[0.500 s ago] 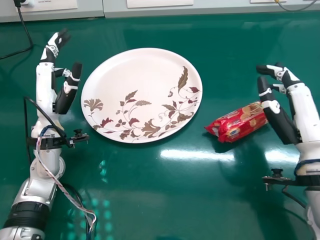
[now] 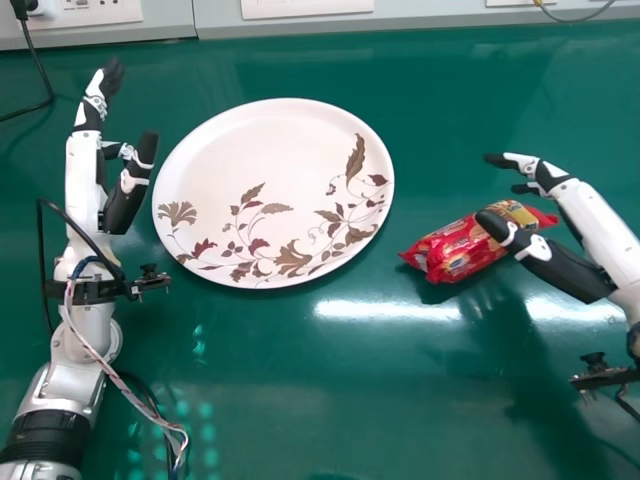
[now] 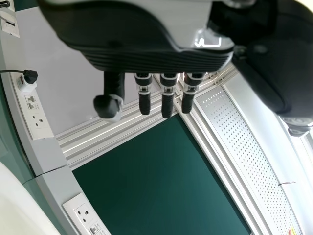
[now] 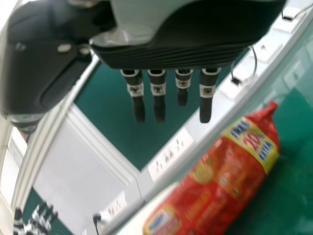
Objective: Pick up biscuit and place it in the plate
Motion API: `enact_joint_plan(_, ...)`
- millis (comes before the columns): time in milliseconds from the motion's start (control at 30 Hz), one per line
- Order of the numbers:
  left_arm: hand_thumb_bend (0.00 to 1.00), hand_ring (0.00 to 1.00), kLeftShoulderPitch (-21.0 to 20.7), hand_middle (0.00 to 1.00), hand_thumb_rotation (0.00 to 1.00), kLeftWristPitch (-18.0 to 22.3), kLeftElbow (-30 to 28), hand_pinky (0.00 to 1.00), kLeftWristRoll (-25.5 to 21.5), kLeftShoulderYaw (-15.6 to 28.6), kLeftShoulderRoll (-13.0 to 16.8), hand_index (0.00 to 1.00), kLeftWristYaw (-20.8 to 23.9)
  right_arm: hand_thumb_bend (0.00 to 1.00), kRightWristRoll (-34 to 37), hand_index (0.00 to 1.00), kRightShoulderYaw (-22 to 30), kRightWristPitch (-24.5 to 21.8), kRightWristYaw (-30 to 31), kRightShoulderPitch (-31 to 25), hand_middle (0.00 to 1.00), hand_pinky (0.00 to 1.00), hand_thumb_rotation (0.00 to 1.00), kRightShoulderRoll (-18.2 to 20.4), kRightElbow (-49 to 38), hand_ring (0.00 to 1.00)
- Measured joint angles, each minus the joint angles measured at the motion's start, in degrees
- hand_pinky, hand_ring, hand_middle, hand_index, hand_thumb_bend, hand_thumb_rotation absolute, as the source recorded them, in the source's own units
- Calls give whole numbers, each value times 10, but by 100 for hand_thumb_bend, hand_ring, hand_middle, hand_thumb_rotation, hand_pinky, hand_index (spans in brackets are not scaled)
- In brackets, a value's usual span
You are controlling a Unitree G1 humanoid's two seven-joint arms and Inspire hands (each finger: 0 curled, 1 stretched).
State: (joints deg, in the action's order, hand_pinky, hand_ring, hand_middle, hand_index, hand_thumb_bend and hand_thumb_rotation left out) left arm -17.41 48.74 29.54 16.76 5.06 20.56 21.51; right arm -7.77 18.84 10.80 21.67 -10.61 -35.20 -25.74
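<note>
The red biscuit packet [image 2: 462, 252] lies on the green table to the right of the round white plate [image 2: 250, 150] with its leaf pattern. My right hand [image 2: 560, 262] is at the packet's right end, thumb over part of it, fingers extended beyond its far side. In the right wrist view the right hand [image 4: 159, 100] has straight fingers, and the packet [image 4: 215, 181] is beside them, not gripped. On the plate's left side, my left hand [image 2: 130, 185] is raised with fingers extended; the left wrist view shows the left hand [image 3: 167, 95] with fingers relaxed.
A grey panel with wall sockets [image 2: 95, 12] runs along the table's far edge. A black cable [image 2: 45, 75] lies at the far left. The green table [image 2: 400, 400] carries bright light reflections in front of the plate and packet.
My right hand has moved left and tilted toward the packet, its thumb now over it. The whole scene has shifted slightly left in the head view; the left hand keeps its pose.
</note>
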Motion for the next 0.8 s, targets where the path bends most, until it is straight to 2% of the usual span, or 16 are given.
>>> enact_joint_plan(200, 98, 100, 2, 100, 95, 6, -2, 0, -2, 3, 2, 100, -11, 100, 16, 100, -1, -12, 69, 16, 100, 90, 34, -60, 12, 98)
enact_joint_plan(400, 100, 100, 10, 100, 97, -2, -21, 0, -4, 7, 3, 100, -17, 100, 2, 100, -19, -15, 120, 61, 100, 90, 36, -121, 38, 100)
enact_joint_plan(667, 100, 100, 12, 100, 97, -5, -26, 0, -4, 10, 3, 100, -18, 100, -22, 99, -41, -7, 157, 105, 99, 89, 39, -173, 61, 100)
enact_joint_plan(800, 100, 100, 12, 100, 96, -5, -26, 0, -4, 11, 2, 100, -18, 100, -32, 98, -47, 18, 159, 121, 97, 89, 42, -187, 69, 99)
